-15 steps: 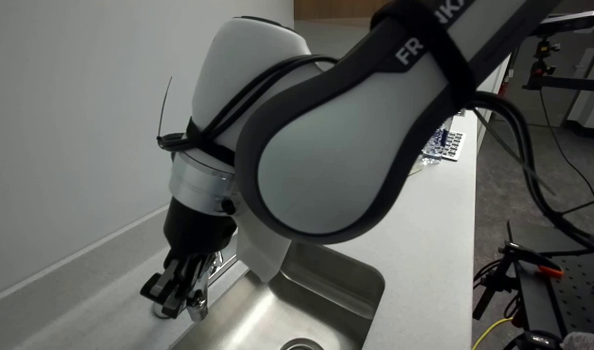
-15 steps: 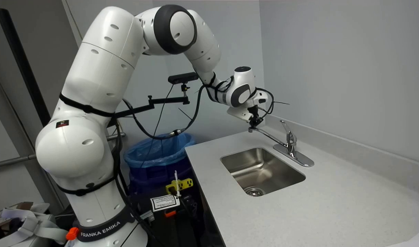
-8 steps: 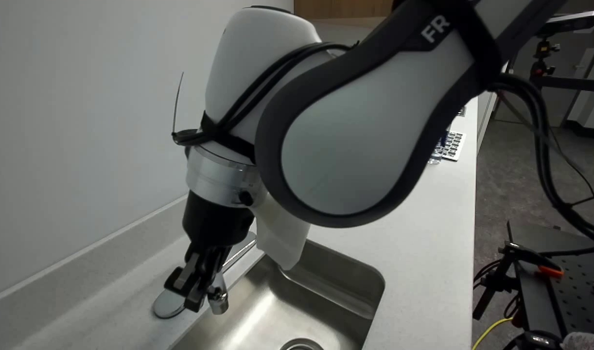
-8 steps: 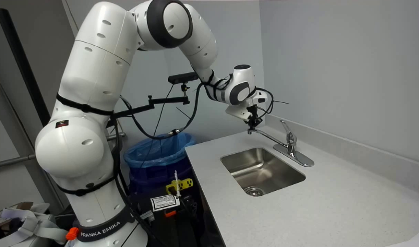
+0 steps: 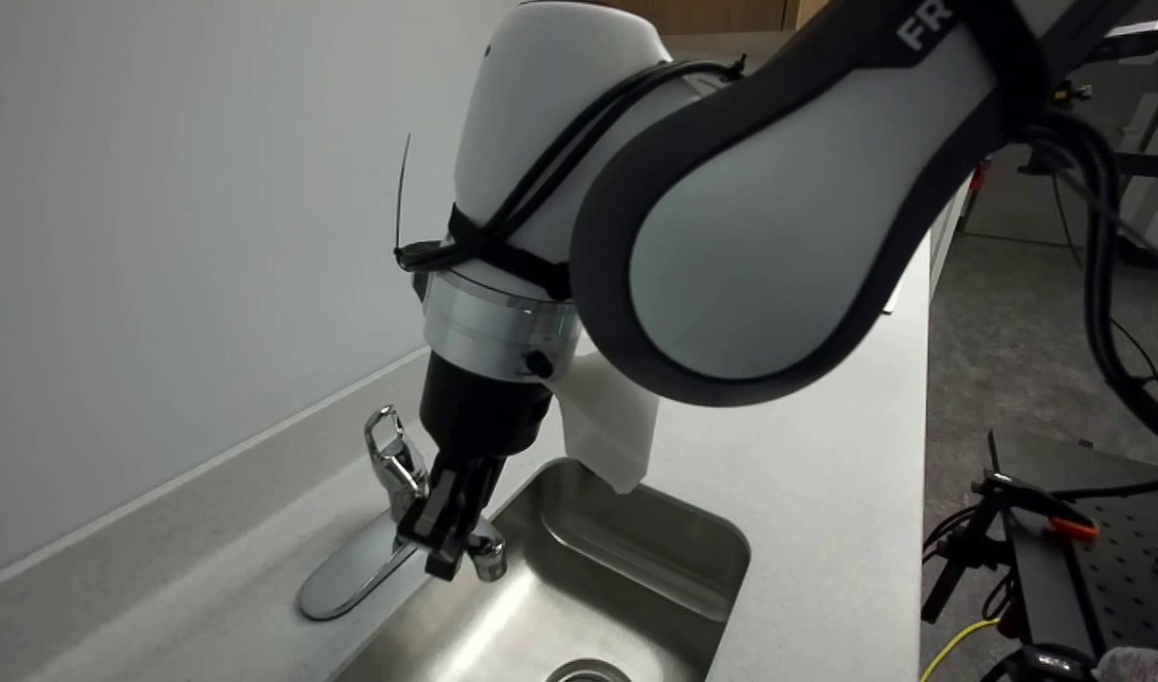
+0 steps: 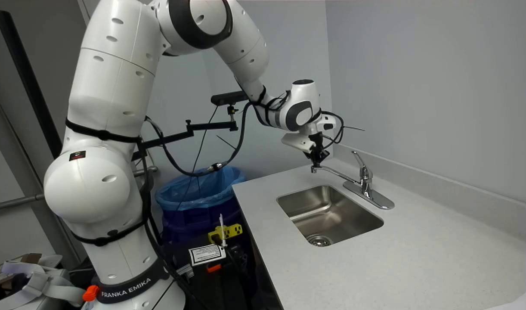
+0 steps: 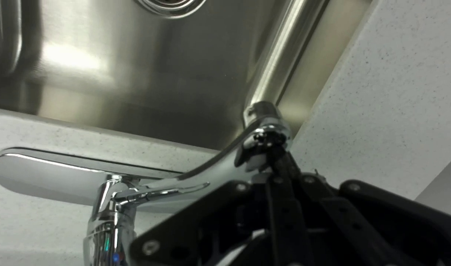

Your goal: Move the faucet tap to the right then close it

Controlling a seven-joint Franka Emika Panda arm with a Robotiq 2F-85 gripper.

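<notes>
The silver faucet tap stands behind the sink in both exterior views. Its spout reaches over the sink's corner in the wrist view. Its lever handle stands up on top in an exterior view. My gripper is low beside the spout's end; it also shows in an exterior view. In the wrist view the fingers come together right against or just behind the spout's outer end; contact cannot be told exactly. The gripper looks shut, with nothing between its fingers.
The rectangular steel sink basin is set in the pale speckled counter. A grey wall with a low backsplash runs behind the faucet. A blue-lined bin stands beyond the counter's edge.
The gripper has moved right in an exterior view, and the spout has swung right with it, over the sink. The faucet's base and handle now show from behind the gripper.
</notes>
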